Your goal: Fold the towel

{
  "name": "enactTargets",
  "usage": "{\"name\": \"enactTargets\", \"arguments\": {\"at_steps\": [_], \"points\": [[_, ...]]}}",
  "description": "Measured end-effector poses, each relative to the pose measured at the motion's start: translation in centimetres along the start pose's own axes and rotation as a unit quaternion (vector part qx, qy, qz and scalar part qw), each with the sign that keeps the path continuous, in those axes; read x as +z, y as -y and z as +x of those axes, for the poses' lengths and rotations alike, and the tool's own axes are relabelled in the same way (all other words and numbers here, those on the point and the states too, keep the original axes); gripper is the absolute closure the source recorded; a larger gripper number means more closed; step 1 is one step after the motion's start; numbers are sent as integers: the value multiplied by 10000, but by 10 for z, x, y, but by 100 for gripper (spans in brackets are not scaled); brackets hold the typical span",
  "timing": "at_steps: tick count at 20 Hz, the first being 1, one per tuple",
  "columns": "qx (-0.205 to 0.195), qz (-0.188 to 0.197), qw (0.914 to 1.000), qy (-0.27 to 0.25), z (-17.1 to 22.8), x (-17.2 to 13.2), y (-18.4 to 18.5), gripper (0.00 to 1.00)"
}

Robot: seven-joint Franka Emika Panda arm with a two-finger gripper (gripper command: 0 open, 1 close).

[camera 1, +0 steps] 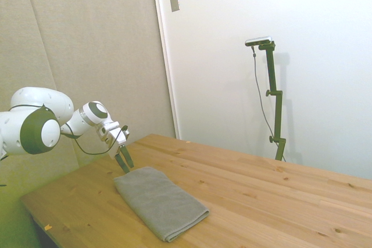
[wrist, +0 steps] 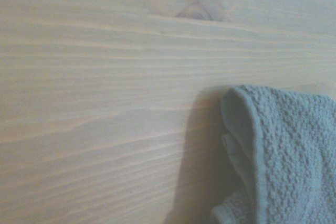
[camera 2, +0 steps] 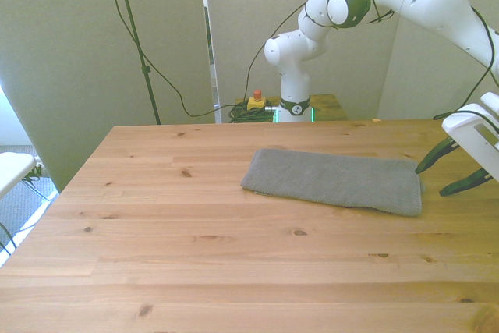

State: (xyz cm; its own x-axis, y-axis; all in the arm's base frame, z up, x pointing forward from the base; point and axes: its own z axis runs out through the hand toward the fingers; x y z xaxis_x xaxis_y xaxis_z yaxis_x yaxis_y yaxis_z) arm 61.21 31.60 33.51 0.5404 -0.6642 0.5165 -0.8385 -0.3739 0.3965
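Grey terry towel lies layered on the wooden table; the gripper, fingers spread and empty, risks pinching only one layer at its end

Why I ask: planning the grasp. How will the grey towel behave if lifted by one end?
The towel looks like soft terry lying in layers, so it would probably droop and its layers might separate. It likely drags rather than slides on the wooden table.

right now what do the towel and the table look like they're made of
The towel looks like soft grey terry cloth: the wrist view shows a nubby looped weave and rounded folded edges. The table looks like light wooden planks, pine perhaps, with visible grain, knots and a smooth matte finish.
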Motion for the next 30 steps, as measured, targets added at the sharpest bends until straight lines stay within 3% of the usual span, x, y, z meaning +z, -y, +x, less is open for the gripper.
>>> {"name": "enactTargets", "arguments": {"at_steps": [15, 30], "points": [[-276, -132, 9995, -14, 3, 30, -23, 100], [-523, -5, 9986, -32, -10, 36, -43, 100]]}}
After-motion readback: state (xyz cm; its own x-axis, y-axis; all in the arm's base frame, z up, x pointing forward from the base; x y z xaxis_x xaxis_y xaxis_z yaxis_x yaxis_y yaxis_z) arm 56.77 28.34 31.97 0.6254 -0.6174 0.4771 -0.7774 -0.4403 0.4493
